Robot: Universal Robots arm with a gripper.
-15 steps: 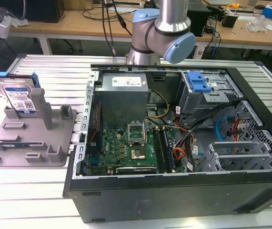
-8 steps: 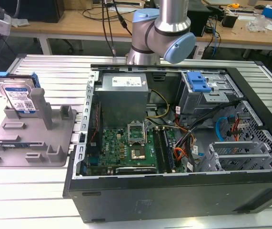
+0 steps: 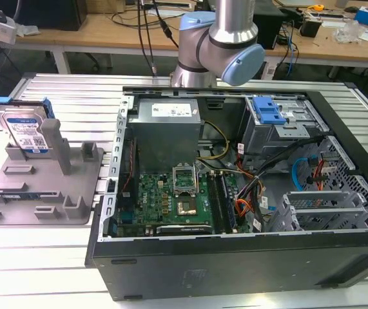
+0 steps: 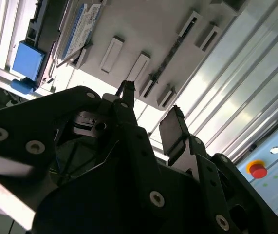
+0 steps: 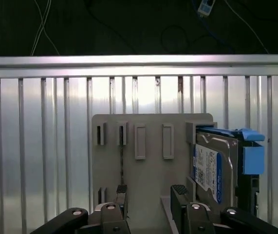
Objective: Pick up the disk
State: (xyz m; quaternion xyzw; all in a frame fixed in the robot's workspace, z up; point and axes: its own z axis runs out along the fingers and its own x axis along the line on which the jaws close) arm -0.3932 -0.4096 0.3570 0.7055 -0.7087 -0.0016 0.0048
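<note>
From where I stand, the disk (image 3: 24, 132) is on its edge, upright in a slot at the far corner of the grey fixture plate (image 3: 16, 187). The plate lies flat on the ribbed metal table (image 3: 42, 257), on the exterior view's left of an open computer case (image 3: 235, 264). The disk's white-and-blue label faces outward, and blue plastic rails (image 3: 3, 101) run along its edges. The silver-and-blue arm (image 3: 229, 38) rises behind the case. In both wrist views the black gripper (image 5: 150, 189) (image 4: 151, 100) has its two fingers (image 5: 179, 191) spread apart with nothing between them, so bare plate (image 5: 151, 170) shows through the gap. The disk (image 5: 212, 165) stands off to one side of that gap, near one finger but apart from it, and nothing grips it. In the second wrist view the disk (image 4: 80, 29) sits further off across the plate (image 4: 143, 29), and a red button (image 4: 258, 170) shows on a pale panel beyond the table's ribs (image 4: 255, 73).
</note>
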